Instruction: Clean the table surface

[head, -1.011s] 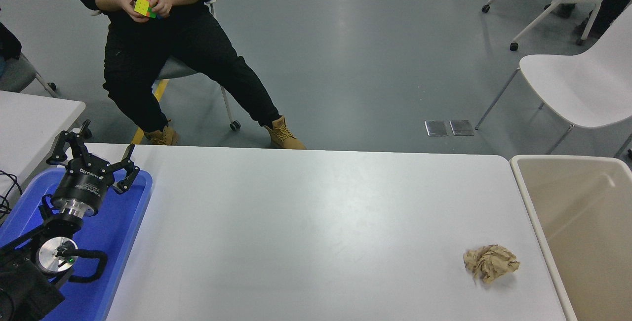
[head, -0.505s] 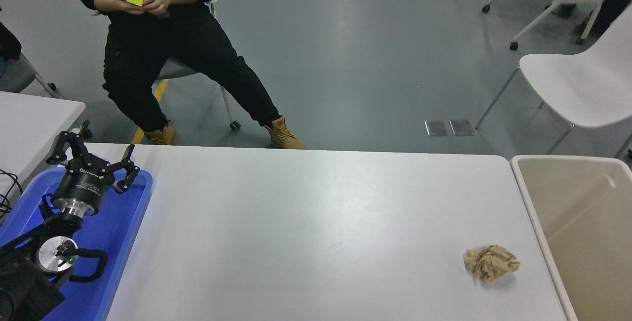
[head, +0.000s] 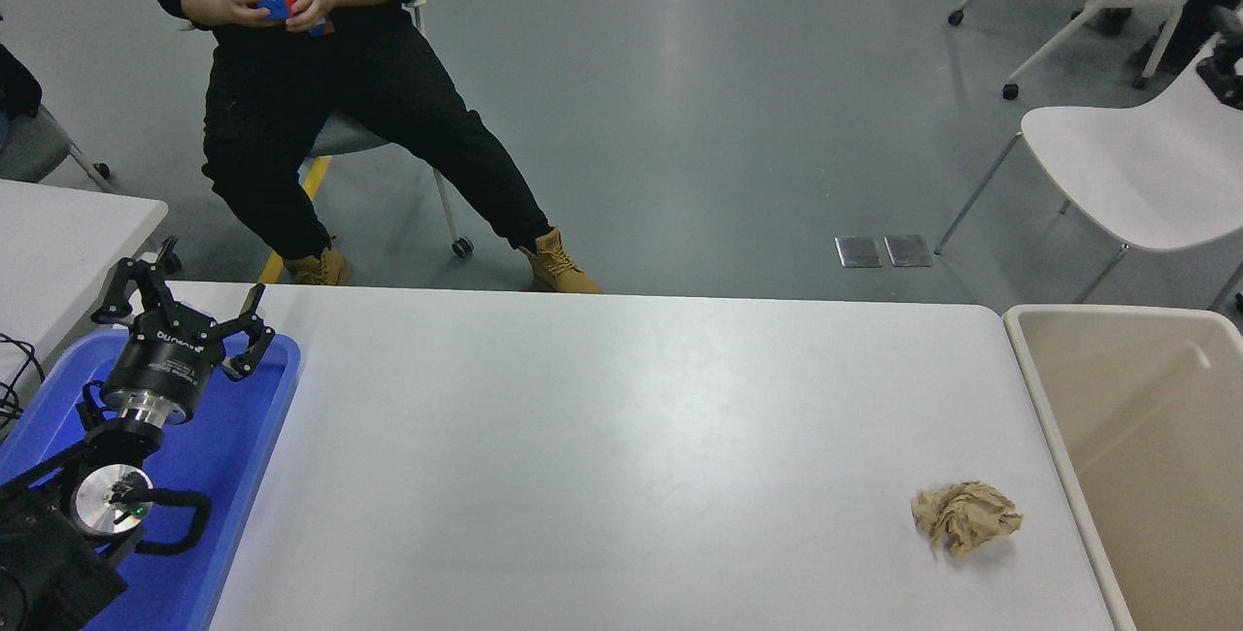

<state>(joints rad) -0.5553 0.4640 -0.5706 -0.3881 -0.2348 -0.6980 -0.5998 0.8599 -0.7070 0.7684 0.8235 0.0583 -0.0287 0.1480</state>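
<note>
The wide white table surface [head: 602,437] fills the lower middle of the head view. A crumpled ball of brown paper [head: 964,516] lies on it near the right edge, toward the front. My left gripper [head: 184,296] is parked at the lower left above the blue tray [head: 223,476], with its fingers spread open and nothing in it. It is far from the paper. My right gripper is just coming into view at the upper right edge.
A beige bin [head: 1136,437] stands against the table's right edge, beside the paper. A smaller white table's corner [head: 68,233] is at the left. A seated person [head: 320,97] handles a coloured cube beyond the far edge. A white chair [head: 1136,165] stands at the right.
The person has turned the coloured cube in their hands. My left gripper and the paper ball have not moved.
</note>
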